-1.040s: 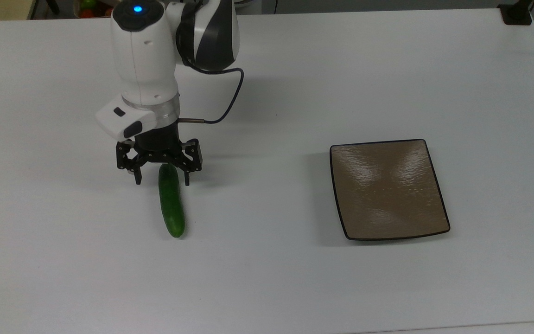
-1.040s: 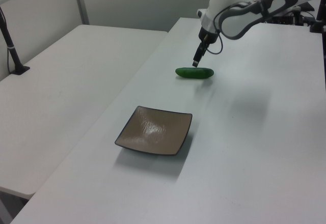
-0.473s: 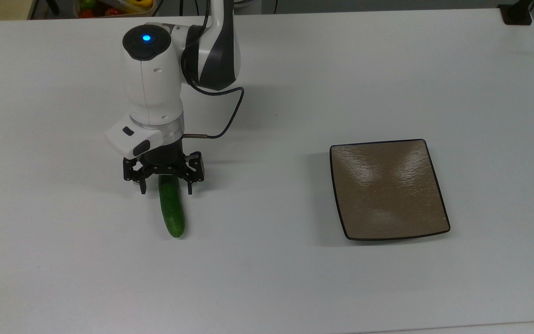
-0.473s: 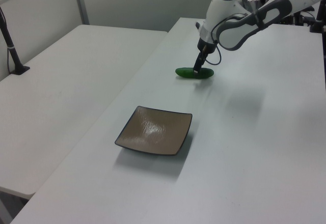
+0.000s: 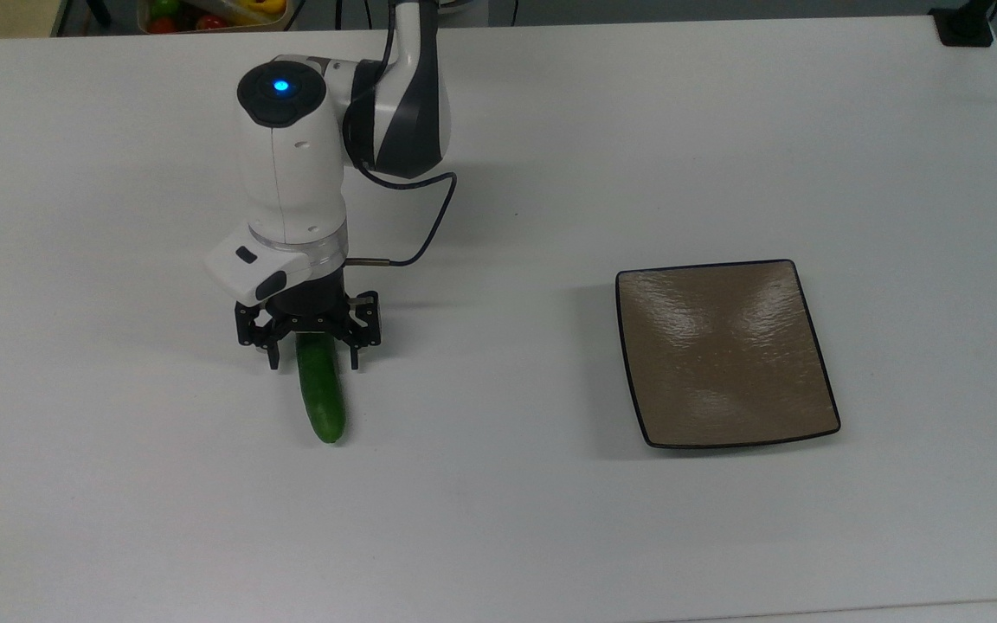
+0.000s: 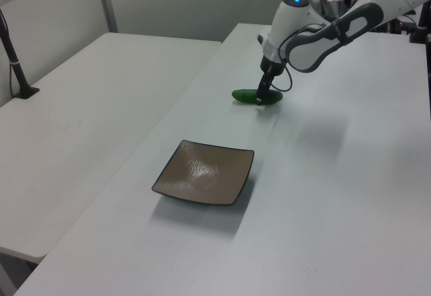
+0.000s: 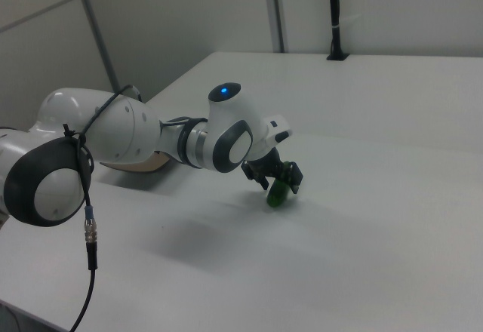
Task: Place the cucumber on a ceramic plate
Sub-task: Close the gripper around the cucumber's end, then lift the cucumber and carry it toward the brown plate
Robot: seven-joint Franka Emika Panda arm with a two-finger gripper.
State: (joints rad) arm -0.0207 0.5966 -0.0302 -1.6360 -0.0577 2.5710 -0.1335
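White table [image 5: 550,536], gripper [image 5: 312,363] astride cucumber [image 5: 322,398]

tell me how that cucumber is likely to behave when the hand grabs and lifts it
The cucumber looks smooth and rounded, so it may roll or slip if nudged. The hand straddles it near its middle, so it should stay fairly level on lifting. It looks firm and probably stays stiff.

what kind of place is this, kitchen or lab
Likely a robotics lab, not a kitchen: a robot arm works on a bare white table, with partition walls behind. The only kitchen items on the table are a cucumber and a plate.
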